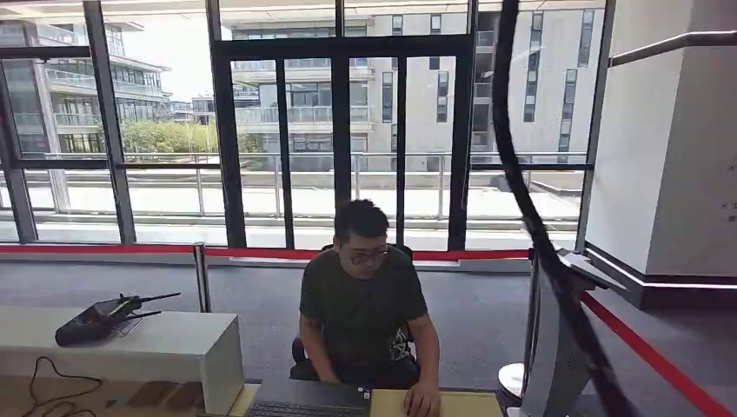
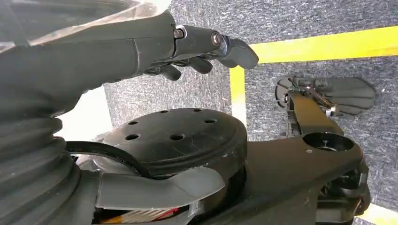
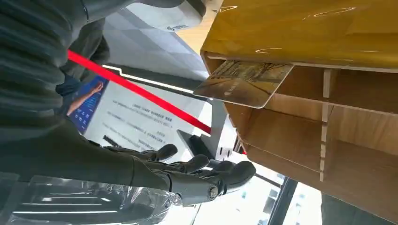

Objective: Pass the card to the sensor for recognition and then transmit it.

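I see the thin brown printed card (image 3: 244, 83) sticking out from the edge of the shiny yellow wooden desk (image 3: 305, 28). It looks light, stiff and slippery, so I would pinch its free corner. My right hand (image 3: 197, 171) is open and empty nearby. My left hand (image 2: 202, 51) hangs open, holding nothing.

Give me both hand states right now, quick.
Left hand: open, fingers slightly bent, holding nothing.
Right hand: open, empty; the card sticks out of the wooden shelf, untouched.
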